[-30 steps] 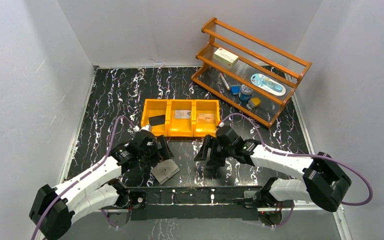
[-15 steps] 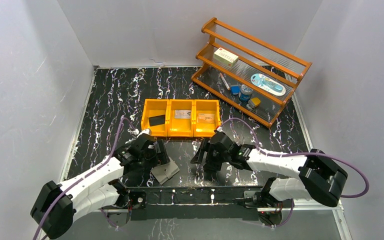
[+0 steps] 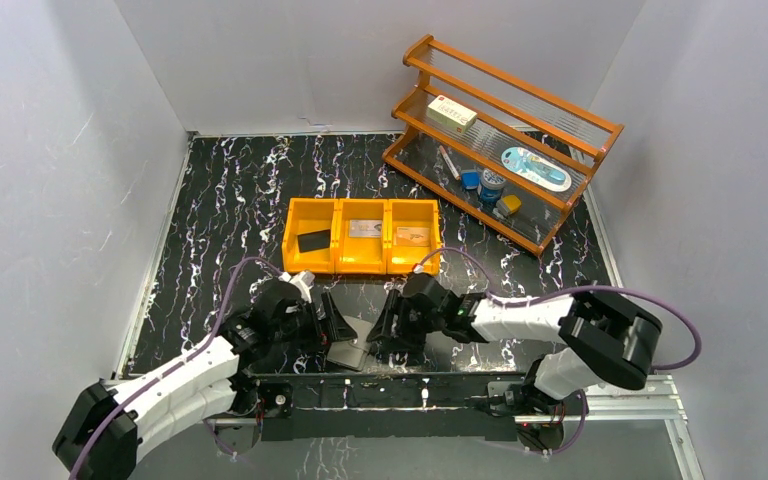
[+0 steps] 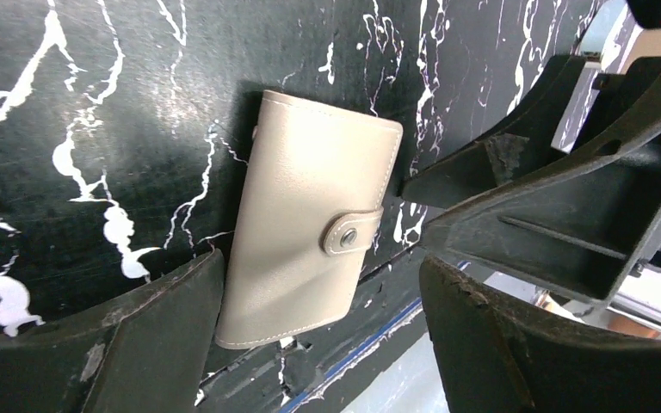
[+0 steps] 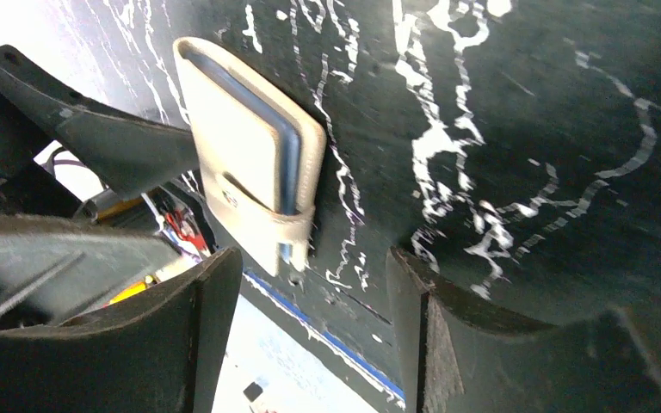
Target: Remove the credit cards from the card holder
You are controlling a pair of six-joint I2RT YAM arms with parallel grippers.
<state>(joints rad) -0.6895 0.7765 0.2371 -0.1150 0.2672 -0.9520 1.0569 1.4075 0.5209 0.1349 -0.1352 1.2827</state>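
Observation:
The card holder [image 3: 348,352] lies shut and flat on the black marbled table near its front edge, a snap strap [image 4: 349,234] across its grey-beige cover [image 4: 310,232]. A blue-grey lining edge shows along its side [image 5: 250,163]. My left gripper [image 3: 334,325] stands open just left of it, with the holder's lower corner beside one finger [image 4: 155,344]. My right gripper [image 3: 388,328] stands open just right of it, not touching it. Credit cards lie in the orange bin: a black one [image 3: 314,241], a silvery one [image 3: 365,228] and a tan one [image 3: 412,236].
The orange three-compartment bin [image 3: 361,262] stands behind both grippers. At the back right, a wooden rack [image 3: 560,120] holds a cream box [image 3: 453,114] and small items. The metal rail at the table's front edge [image 3: 410,390] runs just below the holder.
Both grippers have drawn in toward the card holder from either side and down toward the front edge. Their jaws have narrowed slightly. The holder has stayed shut.

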